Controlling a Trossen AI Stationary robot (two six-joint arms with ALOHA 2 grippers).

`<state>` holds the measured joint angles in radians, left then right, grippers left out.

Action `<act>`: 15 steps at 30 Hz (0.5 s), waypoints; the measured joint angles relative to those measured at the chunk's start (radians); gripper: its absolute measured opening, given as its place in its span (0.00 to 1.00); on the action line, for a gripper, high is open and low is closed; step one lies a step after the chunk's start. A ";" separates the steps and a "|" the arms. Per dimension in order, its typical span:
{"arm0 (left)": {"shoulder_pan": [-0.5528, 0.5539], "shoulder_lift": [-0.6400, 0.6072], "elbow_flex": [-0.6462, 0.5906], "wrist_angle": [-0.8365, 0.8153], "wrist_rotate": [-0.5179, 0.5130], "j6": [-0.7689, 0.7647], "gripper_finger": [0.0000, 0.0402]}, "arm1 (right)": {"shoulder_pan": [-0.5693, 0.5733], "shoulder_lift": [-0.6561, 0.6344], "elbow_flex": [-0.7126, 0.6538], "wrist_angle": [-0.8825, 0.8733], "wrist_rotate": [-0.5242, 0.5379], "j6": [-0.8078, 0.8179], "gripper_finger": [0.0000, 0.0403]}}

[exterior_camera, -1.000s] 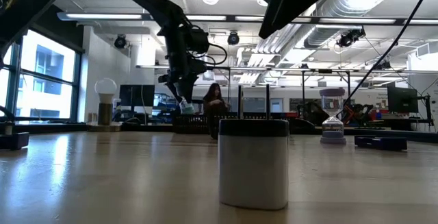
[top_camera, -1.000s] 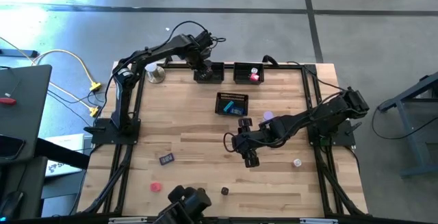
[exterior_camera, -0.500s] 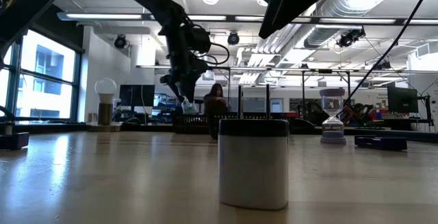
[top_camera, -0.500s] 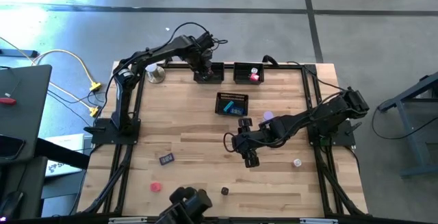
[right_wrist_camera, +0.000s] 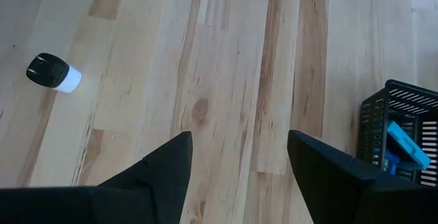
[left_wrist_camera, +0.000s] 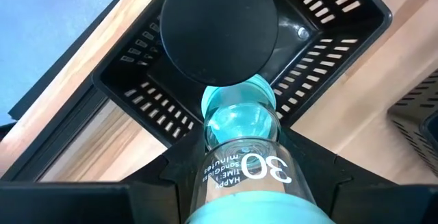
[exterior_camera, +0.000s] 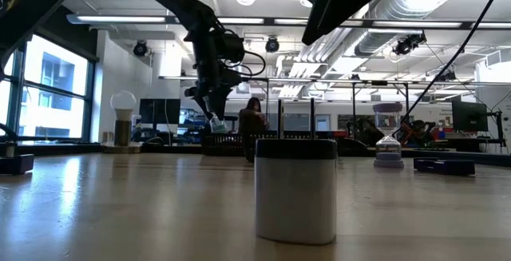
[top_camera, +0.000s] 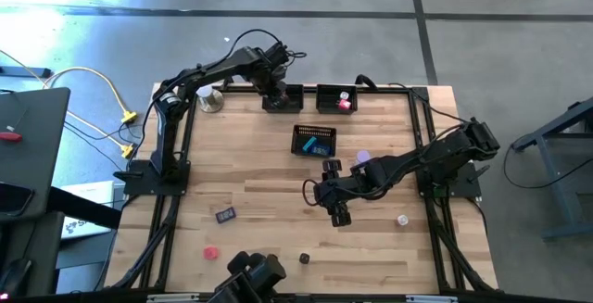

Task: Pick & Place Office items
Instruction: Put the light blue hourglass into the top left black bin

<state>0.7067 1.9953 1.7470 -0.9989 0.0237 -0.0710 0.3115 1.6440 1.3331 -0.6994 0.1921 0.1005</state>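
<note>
A teal sand timer (left_wrist_camera: 241,148) marked 30 is pinched between the jaws of the left gripper (left_wrist_camera: 239,176) and held just above a black mesh tray (left_wrist_camera: 328,18) at the far edge of the worktop (top_camera: 269,192); a black disc (left_wrist_camera: 217,29) already lies in that tray. The timer is judged light but fragile, its bulb looking like smooth, slippery glass; it is best taken by the teal end caps or across the frame, and not squeezed hard.

The right gripper (right_wrist_camera: 236,162) is held over the middle of the worktop, its jaws spread and holding nothing.

Three mesh trays are counted in the high view: two at the far edge, one (top_camera: 335,98) holding a pink piece (top_camera: 344,103), and a third (top_camera: 313,141) near the middle holding blue pieces. Loose on the worktop are counted: one lavender piece (top_camera: 362,157), one dark block (top_camera: 225,215), one red disc (top_camera: 211,252), one black-capped roll (top_camera: 303,258) by the near edge, and one small pale piece (top_camera: 402,220); a white ball on a metal base (top_camera: 211,98) stands at the far left corner.
</note>
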 joint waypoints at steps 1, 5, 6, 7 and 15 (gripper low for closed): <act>0.000 0.001 0.000 0.000 0.000 -0.004 0.40 | 0.000 0.000 0.000 0.000 0.000 0.000 0.57; 0.000 0.019 -0.003 -0.006 -0.001 -0.004 0.40 | 0.000 0.000 0.000 -0.001 0.000 0.000 0.57; 0.000 0.028 -0.003 -0.007 -0.005 -0.004 0.40 | 0.000 0.000 0.000 -0.001 0.000 0.000 0.57; 0.000 0.032 -0.003 -0.002 -0.006 -0.002 0.40 | 0.000 0.000 0.000 0.000 0.000 0.000 0.57; 0.006 0.051 -0.002 0.010 0.002 0.014 0.40 | 0.000 0.000 0.000 -0.005 0.000 0.000 0.57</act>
<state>0.7124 2.0466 1.7447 -0.9890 0.0253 -0.0574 0.3115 1.6440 1.3331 -0.7042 0.1917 0.1005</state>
